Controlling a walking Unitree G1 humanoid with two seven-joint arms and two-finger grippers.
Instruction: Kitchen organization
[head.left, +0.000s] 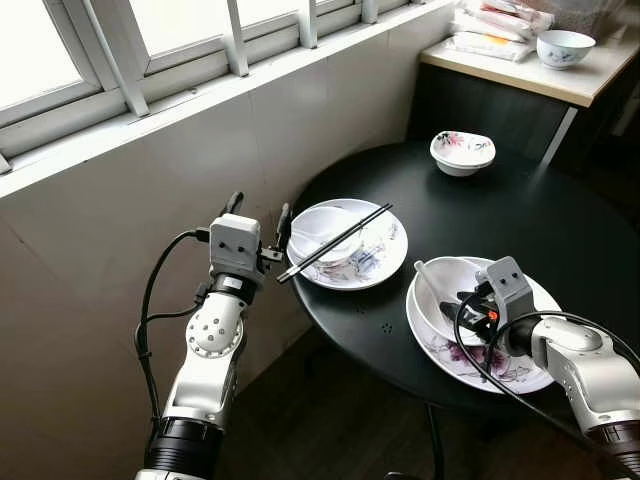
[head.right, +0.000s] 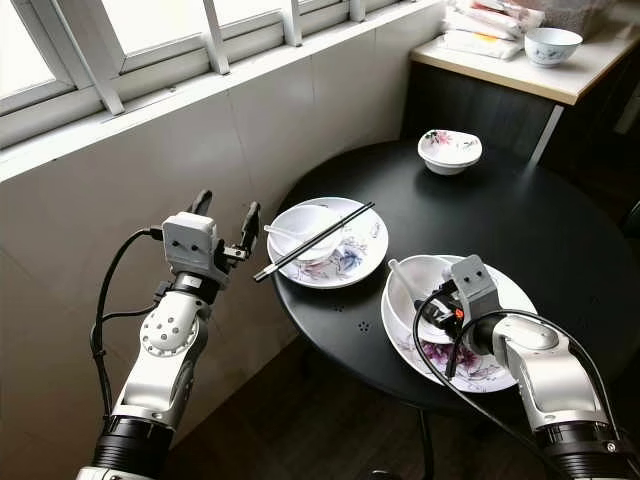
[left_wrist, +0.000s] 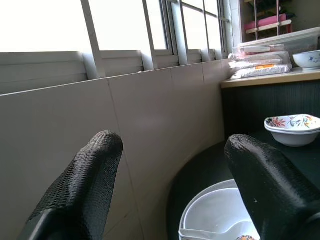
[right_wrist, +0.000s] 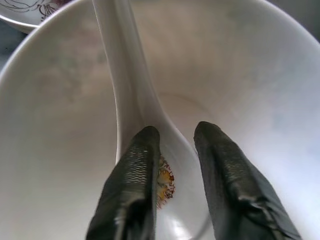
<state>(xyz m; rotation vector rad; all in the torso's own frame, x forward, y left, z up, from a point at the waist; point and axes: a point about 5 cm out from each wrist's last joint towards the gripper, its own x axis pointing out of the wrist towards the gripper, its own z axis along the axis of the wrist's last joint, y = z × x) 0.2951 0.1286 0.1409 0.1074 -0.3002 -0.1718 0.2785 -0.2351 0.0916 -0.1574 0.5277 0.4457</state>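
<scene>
No readable text or brand marks anywhere; the packets on the side counter are too small to read. Left gripper (head.left: 258, 215) is raised off the left edge of the round black table (head.left: 560, 230), fingers spread wide, holding nothing, just beside the near-left plate. That plate (head.left: 385, 262) is white with a blue-purple floral print at the table's left edge, carrying 1 white bowl (head.left: 318, 226) with a white spoon (head.right: 280, 234) in it and black chopsticks (head.left: 335, 243) laid diagonally across, their tips sticking out past the table edge toward the left gripper. At the front edge sits a 2nd floral plate (head.left: 520, 375) with a white bowl (right_wrist: 260, 65) on it and a white ceramic spoon (right_wrist: 120, 75) inside, its handle leaning on the rim. Right gripper (right_wrist: 175, 150) is down inside this bowl, fingers narrowly apart over the spoon's scoop; cannot tell if they touch it. Toward the far edge stand 2 stacked small bowls (head.left: 462, 152) with pink floral rim. On the counter's right end, a blue-patterned bowl (head.left: 565, 47).
</scene>
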